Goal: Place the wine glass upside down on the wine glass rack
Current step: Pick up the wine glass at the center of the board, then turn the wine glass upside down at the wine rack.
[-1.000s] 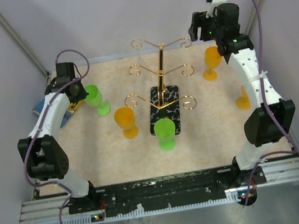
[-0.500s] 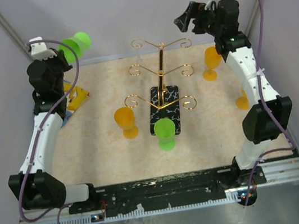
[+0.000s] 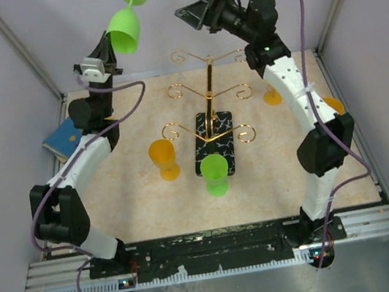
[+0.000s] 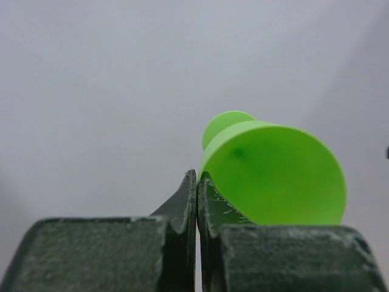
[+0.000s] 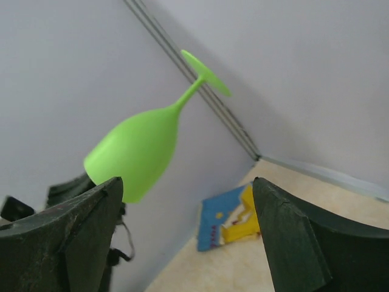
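Second green glass [image 3: 215, 174]: upright at the near end of the rack's dark base, below the near scroll arms; unmoved over the last second.
Orange glass [image 3: 162, 158]: upright on the table [image 3: 129, 201], just left of the base; also unmoved.
Rack [image 3: 211, 102]: gold wire stand mid-table, between the two arms.
Booklet [image 3: 63, 137]: blue and yellow, flat at the left edge, out of the path.
More orange glasses [image 3: 273, 96]: on the right, partly hidden behind the right arm.
Left gripper [image 3: 110, 50]: a second ago low by the table, now raised high at the far left; fingers [image 4: 182, 204] pressed together, pinching the rim of the green wine glass.
Green wine glass [image 3: 124, 27]: off the table and aloft, tilted with its foot up and mouth down; well apart from the rack.
Right gripper [image 3: 192, 14]: has swung in from the far right; jaws spread wide, empty, facing the glass.
Meaning: lift and flip look done; hanging the stem in a scroll arm remains.
In the way: the right gripper sits right of the glass, above the rack's far end; the thin wire scrolls could snag the foot.
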You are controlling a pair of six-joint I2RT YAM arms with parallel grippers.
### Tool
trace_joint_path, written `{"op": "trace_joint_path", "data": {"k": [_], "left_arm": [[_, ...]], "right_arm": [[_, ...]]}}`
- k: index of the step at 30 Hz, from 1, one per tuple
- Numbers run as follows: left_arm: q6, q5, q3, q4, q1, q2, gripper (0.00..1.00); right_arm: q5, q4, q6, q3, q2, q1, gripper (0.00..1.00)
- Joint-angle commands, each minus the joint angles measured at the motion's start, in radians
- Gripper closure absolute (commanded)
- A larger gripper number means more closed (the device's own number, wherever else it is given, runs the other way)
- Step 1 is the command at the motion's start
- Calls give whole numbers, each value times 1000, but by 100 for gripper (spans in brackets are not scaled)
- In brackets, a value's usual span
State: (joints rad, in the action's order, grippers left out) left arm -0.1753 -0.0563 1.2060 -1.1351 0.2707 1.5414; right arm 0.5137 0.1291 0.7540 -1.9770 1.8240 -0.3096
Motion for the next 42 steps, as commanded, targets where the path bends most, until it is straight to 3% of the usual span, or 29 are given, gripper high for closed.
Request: {"op": "trace_joint_path", "data": {"k": [1, 6, 18, 31, 37, 42], "left_arm": [[-95, -33, 3, -301, 36, 57, 100], [-142, -29, -17, -386, 76, 85, 100], [-119, -36, -87, -385, 110, 66, 100], [-71, -71, -77, -384, 128, 75, 100], [-53, -78, -74, -386, 144, 90, 100], [-58, -73, -68, -387, 155, 105, 100]], "right_arm": [[58, 191, 310, -144, 110, -21, 14], [70, 258, 458, -273, 220, -44, 18], [61, 301, 551, -457, 378, -84, 27], [64, 299, 564, -465, 415, -114, 36], [74, 303, 563, -461, 417, -124, 44], [86, 305, 561, -458, 415, -125, 57]]}}
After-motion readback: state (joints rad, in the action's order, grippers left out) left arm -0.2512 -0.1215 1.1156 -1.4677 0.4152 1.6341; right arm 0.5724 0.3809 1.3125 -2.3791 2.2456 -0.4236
